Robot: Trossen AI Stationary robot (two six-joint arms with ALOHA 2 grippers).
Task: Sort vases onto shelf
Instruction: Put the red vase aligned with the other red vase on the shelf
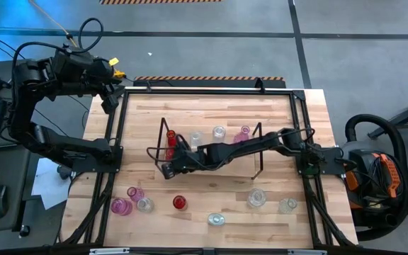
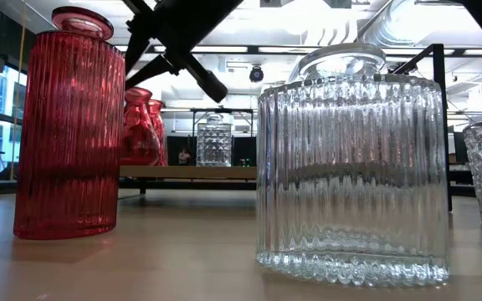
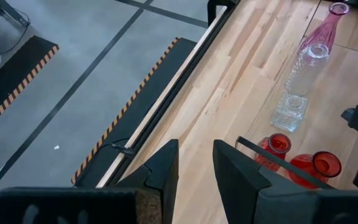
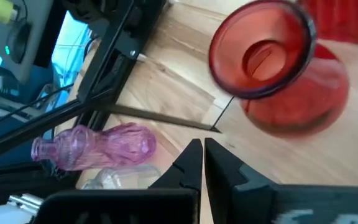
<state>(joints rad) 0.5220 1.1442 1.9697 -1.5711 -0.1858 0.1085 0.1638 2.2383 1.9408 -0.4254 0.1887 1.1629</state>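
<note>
The shelf (image 1: 258, 159) stands mid-table. Along its far side stand two red vases (image 1: 170, 144), two clear ones (image 1: 219, 132) and a pink one (image 1: 243, 133). My right gripper (image 1: 167, 168) is shut at the shelf's near left corner, just short of the nearer red vase (image 4: 272, 68), and touches nothing. Loose vases stand upright on their bases near the front edge: pink (image 1: 121, 206), red (image 1: 179, 202), clear (image 1: 257, 197). My left gripper (image 3: 194, 165) is open and empty, raised over the table's far left corner.
A black metal frame (image 1: 115, 142) edges the table on the left, right and far sides. In the low view a red ribbed vase (image 2: 69, 125) and a clear ribbed one (image 2: 354, 167) stand close in front. Bare wood lies between the shelf and the front vases.
</note>
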